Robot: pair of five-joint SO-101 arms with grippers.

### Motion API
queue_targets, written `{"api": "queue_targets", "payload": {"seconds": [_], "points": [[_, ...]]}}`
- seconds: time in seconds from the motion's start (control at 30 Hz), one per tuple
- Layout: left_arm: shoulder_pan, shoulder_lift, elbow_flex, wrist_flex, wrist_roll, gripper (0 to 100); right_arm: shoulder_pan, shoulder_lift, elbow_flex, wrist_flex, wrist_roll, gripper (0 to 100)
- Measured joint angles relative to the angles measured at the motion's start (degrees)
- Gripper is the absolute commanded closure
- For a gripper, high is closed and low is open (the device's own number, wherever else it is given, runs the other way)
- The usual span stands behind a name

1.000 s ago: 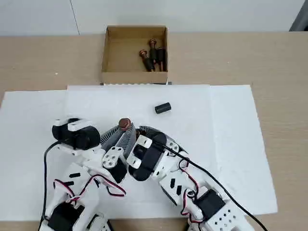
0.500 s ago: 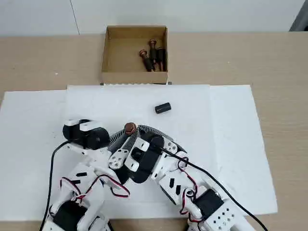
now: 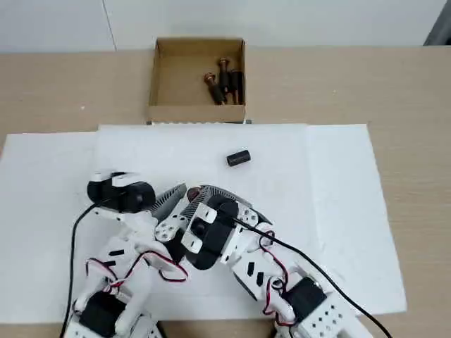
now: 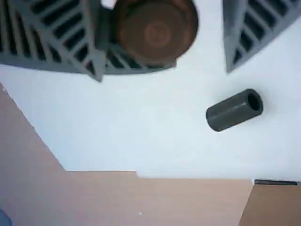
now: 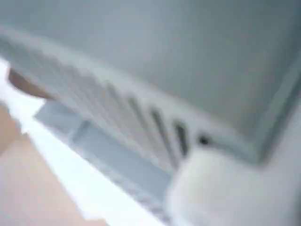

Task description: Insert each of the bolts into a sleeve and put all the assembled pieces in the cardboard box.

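The jaws of the left gripper [image 4: 161, 70] stand released, spread wider than the flat round head of the brown metal bolt [image 4: 154, 28] between them. The head touches one ribbed grey finger [image 4: 51, 33], and a clear strip of white separates it from the other. In the high view this gripper sits in the lower centre of the frame, pressed close against the right gripper [image 3: 206, 196]. Whether the right gripper's jaws are clenched or released I cannot tell, as its own wrist view is too blurred. Both arms rest over a large white paper sheet [image 3: 338, 211] spread on the light wooden desk [image 3: 394, 84]. The short black cylindrical sleeve [image 3: 239, 158] lies on its side on that sheet, just above the frame's centre, apart from both grippers and between them and the box. The open brown cardboard box [image 3: 163, 77] stands at the upper centre of the frame, just beside the sheet's upper edge. In its right half lies a small cluster of assembled bolt-and-sleeve pieces [image 3: 224, 79], close together. How many there are I cannot tell.
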Motion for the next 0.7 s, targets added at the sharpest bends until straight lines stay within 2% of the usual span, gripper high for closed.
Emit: {"api": "queue_targets", "payload": {"seconds": [0.33, 0.53, 0.6, 0.7], "points": [[-0.09, 0.79, -4.48, 0.62, 0.09, 84, 0.00, -0.18, 1.05, -0.70, 0.00, 99.6], [-4.57, 0.79, -7.82, 0.62, -0.26, 84, 0.00, -0.18, 1.05, -0.70, 0.00, 99.6], [-5.89, 0.79, -7.91, 0.62, -1.93, 87, 0.62, -0.18, 1.05, -0.70, 0.00, 99.6], [-9.58, 0.79, -7.91, 0.62, -4.04, 97, 2.55, -0.18, 1.05, -0.70, 0.00, 99.6]]}}
